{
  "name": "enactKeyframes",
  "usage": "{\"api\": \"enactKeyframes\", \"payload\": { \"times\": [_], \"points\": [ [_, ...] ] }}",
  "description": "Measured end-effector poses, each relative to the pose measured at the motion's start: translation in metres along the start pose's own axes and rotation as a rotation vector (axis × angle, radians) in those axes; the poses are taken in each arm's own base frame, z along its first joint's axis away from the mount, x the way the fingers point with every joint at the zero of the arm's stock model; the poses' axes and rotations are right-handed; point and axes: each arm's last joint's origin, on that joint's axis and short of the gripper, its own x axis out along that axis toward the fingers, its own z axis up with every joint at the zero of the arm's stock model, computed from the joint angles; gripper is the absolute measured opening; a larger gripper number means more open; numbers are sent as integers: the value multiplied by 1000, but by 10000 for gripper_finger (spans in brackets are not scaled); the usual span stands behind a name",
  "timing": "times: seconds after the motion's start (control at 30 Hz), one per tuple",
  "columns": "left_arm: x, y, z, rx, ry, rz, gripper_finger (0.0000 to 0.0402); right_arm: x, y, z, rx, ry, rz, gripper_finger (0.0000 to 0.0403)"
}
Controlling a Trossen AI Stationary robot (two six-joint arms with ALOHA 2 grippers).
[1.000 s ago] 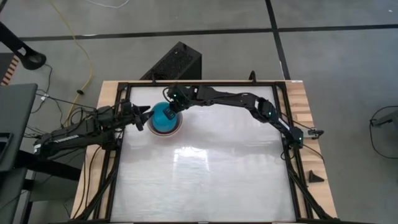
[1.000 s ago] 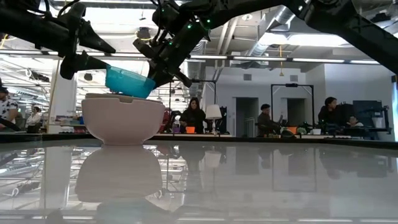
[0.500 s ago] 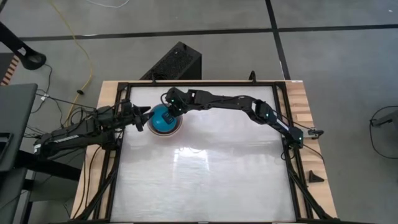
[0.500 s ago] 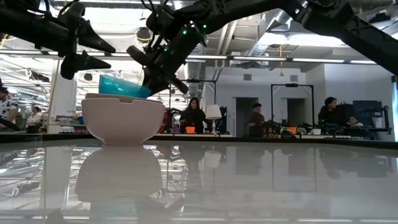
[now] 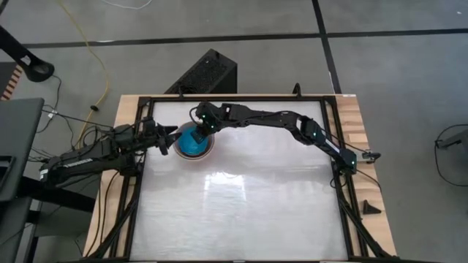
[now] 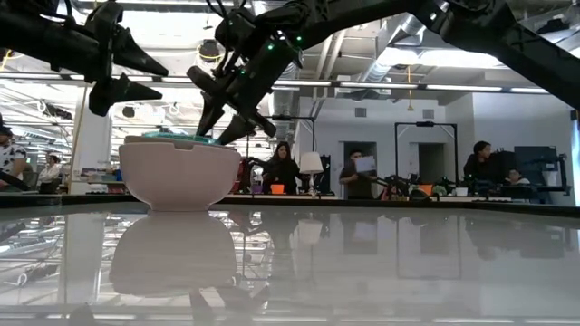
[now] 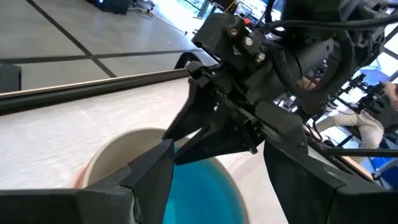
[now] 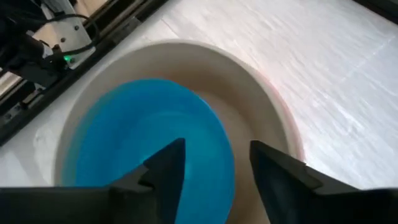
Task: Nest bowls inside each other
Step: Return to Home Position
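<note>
A teal-blue bowl sits nested in a cream-white bowl at the table's far left. In the low view only the teal-blue rim shows above the cream-white one. A pink edge shows just outside the cream-white rim. My right gripper is open, slanting down, its fingertips just above the teal-blue bowl's right rim. My left gripper hovers open and level just left of the bowls, above rim height.
The bowls stand close to the black frame rail at the table's far edge. The white tabletop stretches toward the near and right sides. A black box stands on the floor beyond the table. People sit in the room behind.
My right gripper has moved slightly toward the table's left and down, carrying the tilted teal-blue bowl into the cream-white bowl. It then opened and let go. The teal-blue bowl now sits level, sunk to its rim.
</note>
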Motion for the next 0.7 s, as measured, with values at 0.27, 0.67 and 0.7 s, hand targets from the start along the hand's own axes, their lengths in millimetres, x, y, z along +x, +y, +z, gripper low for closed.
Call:
{"api": "enactKeyframes", "payload": {
  "times": [0.27,0.67,0.7],
  "points": [
    [0,-1,0,-26,15,-41,238,-28,-13,20,29,3,44,238],
    [-5,-19,19,-47,-93,-377,238,-136,9,20,-245,144,146,239],
    [-5,-20,20,-45,-96,-389,238,-148,15,17,-311,156,178,239]
  ]
}}
